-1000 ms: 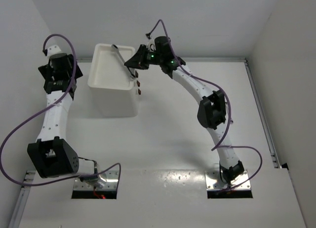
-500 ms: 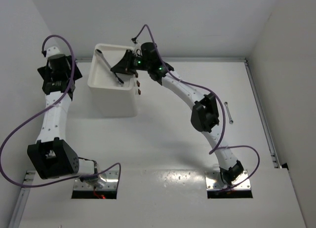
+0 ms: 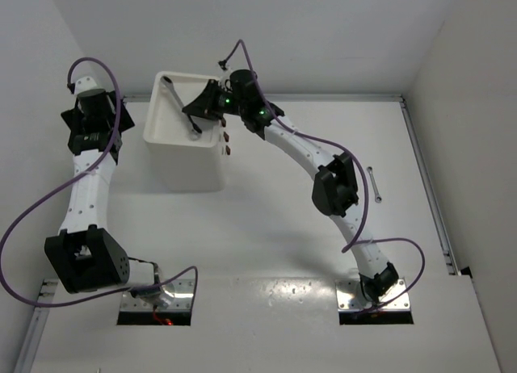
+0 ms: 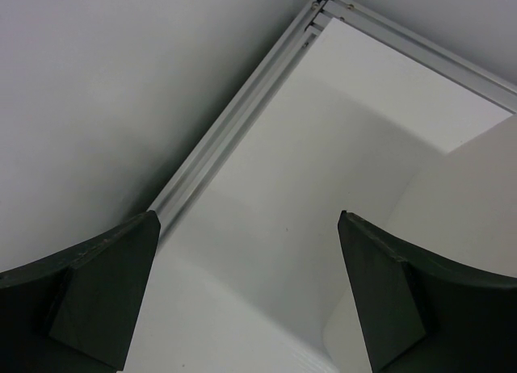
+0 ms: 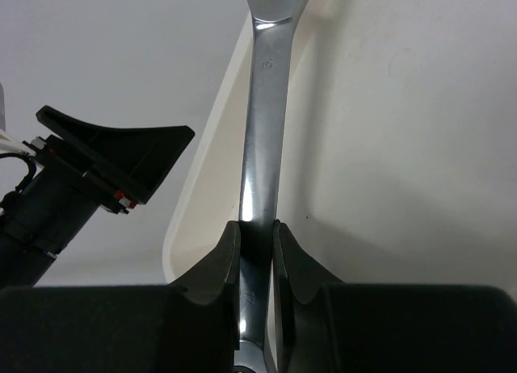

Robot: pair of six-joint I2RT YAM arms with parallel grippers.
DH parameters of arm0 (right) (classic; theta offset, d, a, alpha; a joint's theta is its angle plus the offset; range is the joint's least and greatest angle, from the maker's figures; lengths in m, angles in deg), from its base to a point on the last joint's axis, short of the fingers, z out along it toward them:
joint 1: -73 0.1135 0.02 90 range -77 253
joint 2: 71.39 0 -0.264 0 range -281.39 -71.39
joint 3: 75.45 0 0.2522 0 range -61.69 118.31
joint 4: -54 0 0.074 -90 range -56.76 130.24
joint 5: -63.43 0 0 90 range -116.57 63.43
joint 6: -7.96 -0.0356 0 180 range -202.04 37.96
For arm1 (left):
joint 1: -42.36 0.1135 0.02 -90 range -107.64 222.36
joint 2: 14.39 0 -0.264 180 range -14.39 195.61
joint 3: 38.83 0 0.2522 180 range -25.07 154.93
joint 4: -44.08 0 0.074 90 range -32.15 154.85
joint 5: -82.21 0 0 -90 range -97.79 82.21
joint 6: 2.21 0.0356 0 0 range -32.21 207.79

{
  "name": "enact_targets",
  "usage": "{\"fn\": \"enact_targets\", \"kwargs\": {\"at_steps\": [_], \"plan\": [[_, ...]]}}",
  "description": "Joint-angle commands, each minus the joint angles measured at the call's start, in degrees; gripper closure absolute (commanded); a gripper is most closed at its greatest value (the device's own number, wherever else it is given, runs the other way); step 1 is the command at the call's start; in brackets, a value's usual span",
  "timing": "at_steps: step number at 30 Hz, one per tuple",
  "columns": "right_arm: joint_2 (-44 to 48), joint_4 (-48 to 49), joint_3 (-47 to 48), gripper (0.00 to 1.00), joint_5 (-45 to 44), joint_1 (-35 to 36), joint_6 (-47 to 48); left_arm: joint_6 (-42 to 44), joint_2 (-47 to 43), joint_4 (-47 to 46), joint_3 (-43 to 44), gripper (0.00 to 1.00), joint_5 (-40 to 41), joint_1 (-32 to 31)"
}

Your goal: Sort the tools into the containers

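Right gripper (image 5: 257, 234) clamping one silver wrench (image 5: 265, 123) over the top tray (image 3: 158, 106) of the one drawer unit (image 3: 184, 163), second wrench (image 3: 373, 185) lying on the table (image 3: 283, 228), left gripper (image 4: 248, 224) standing open, empty.

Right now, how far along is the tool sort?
Done: nothing visibly stowed; the top tray looks bare apart from the tool over it. In hand: the right gripper is shut on a wrench, held over that tray. Left: a second wrench lies on the table at the right; the left gripper is open and empty. No other tools in view.
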Motion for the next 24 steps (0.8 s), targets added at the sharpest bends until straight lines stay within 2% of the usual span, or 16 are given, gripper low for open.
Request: {"fn": "enact_targets", "kwargs": {"at_steps": [1,5,9,10,19,21,24], "plan": [[2.6,0.0,1.1,0.93,-2.7,-1.0,2.0,-0.9,-1.0,0.1,0.1,0.0,-0.6,0.7],[2.6,-1.4,-0.1,0.7,-2.6,-1.0,3.0,-0.9,-0.4,0.1,0.8,0.0,-1.1,0.7],[3.2,-1.4,-0.1,0.59,-4.0,-1.0,3.1,-0.9,-0.4,0.1,0.8,0.0,-1.7,0.7],[3.2,-1.4,-0.1,0.52,-4.0,-1.0,3.7,-0.9,-0.4,0.1,0.8,0.0,-1.7,0.7],[8.3,3.7,-2.6,0.52,-6.1,-1.0,10.6,-0.9,0.1,0.1,0.8,0.0,-2.2,0.7],[11.0,4.4,-4.7,0.5,-8.6,-1.0,17.7,-0.9,0.1,0.1,0.8,0.0,-2.2,0.7],[17.9,6.5,-9.8,0.41,-14.8,-1.7,26.6,-0.9,-0.4,-1.2,0.8,0.0,-3.4,0.7]]}}
